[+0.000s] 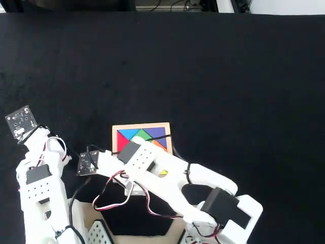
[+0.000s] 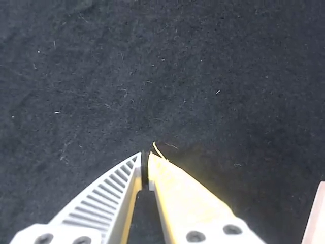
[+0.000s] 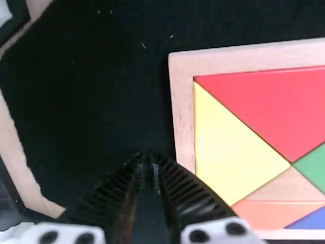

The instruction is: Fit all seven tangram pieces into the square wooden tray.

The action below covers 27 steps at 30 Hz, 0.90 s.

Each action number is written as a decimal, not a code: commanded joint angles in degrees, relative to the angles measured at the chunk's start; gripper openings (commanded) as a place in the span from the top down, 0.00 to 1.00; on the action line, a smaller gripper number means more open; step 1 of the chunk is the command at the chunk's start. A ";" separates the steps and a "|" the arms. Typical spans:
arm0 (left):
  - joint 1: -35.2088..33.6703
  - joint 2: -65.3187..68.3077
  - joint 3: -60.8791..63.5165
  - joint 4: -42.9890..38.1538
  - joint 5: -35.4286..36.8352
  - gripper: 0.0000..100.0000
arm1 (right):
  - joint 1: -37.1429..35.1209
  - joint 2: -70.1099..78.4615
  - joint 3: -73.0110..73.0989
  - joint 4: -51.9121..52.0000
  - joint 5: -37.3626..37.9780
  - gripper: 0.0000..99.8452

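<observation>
Right arm crosses the tray, hiding its near half, jaws together beside the rim. Left jaws meet over black counter.

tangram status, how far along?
Done: red triangle, yellow triangle and orange piece lie flat in the tray. In hand: nothing; left gripper and right gripper are shut, empty. Remaining: a tan patch may be a gap; unclear.

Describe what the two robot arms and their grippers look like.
The left arm and right arm are white plastic shells with black motor blocks and looping red, white and black cables. The left gripper has one white ribbed finger and one yellow; the right gripper has black ribbed fingers.
</observation>
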 commanded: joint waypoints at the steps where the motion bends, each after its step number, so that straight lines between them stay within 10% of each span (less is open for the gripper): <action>1: 0.66 -0.62 -1.45 -0.97 0.26 0.97 | 0.70 1.54 -2.68 0.53 0.44 0.99; 27: 0.75 -0.62 -1.45 -0.97 0.26 0.97 | 6.68 16.84 -19.74 5.54 4.04 0.99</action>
